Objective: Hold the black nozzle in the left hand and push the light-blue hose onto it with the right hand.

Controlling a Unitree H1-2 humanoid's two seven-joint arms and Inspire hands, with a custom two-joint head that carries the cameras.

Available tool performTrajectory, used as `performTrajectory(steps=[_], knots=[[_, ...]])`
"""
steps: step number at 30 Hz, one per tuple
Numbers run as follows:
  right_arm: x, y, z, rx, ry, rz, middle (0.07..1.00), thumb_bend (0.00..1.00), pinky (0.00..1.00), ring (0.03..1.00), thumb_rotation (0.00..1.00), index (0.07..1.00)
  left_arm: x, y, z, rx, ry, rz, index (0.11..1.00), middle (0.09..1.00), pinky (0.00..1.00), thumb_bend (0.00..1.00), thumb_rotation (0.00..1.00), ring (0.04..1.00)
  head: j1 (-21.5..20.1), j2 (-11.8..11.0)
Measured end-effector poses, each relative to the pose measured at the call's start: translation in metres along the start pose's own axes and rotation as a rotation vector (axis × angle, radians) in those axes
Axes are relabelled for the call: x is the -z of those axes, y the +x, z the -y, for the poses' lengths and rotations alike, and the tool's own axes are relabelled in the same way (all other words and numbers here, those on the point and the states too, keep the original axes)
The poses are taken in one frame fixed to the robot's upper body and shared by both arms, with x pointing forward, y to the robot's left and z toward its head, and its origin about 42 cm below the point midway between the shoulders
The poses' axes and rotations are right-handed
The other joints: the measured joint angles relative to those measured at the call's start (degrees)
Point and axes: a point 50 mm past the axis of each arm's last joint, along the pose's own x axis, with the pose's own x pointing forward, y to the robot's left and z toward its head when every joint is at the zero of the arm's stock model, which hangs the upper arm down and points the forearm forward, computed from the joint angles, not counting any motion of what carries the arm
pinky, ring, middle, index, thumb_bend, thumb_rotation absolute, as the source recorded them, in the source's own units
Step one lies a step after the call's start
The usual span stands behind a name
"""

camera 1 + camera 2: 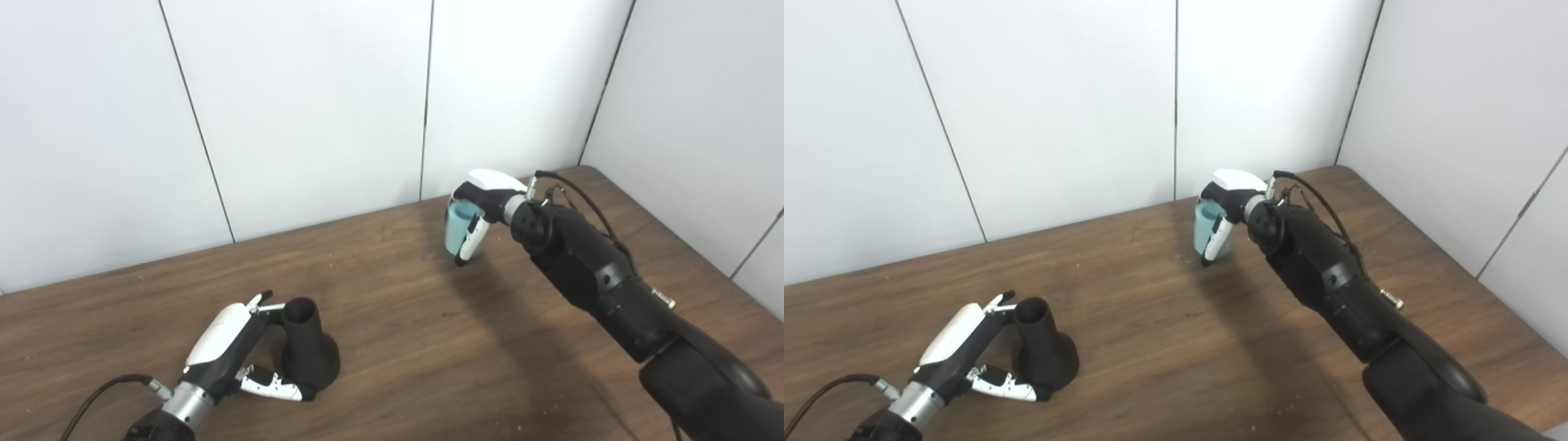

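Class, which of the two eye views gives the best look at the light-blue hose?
The left eye view: the light-blue hose appears slightly larger there, open end visible, inside the right hand. The right eye view shows the same hose, a little smaller, equally covered by fingers.

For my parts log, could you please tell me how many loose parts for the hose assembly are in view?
2. The black nozzle stands on the table's near left, at the left hand. The light-blue hose piece is far centre-right, inside the right hand. None seems hidden.
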Motion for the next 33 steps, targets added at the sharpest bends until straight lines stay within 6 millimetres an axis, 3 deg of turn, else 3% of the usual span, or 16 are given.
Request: performTrajectory(steps=[17,22,28,33], knots=[[-0.002,-0.017,-0.003,0.031,0.015,0.033,0.476,0.5,0.38,0.457,0.0,0.473,0.0,-0.001,-0.001,0.008,-0.001,0.0,0.499,0.47,1.0,0.52,0.0,0.619,2.28,0.97],[-0.033,-0.034,0.01,0.086,0.037,0.154,0.478,0.5,0.38,0.456,0.0,0.471,-0.002,-0.001,0.0,0.008,-0.006,-0.006,0.497,0.473,1.0,0.52,0.0,0.613,5.62,1.58],[-0.09,-0.071,0.031,0.167,0.136,0.422,0.481,0.5,0.37,0.448,0.0,0.474,-0.007,0.003,0.002,0.011,0.009,-0.013,0.49,0.48,1.0,0.52,0.0,0.611,9.4,2.11],[-0.135,-0.107,0.037,0.229,0.171,0.676,0.48,0.5,0.35,0.451,0.0,0.484,-0.013,0.009,0.006,0.015,0.021,-0.01,0.485,0.488,1.0,0.52,0.0,0.609,13.97,2.64]])
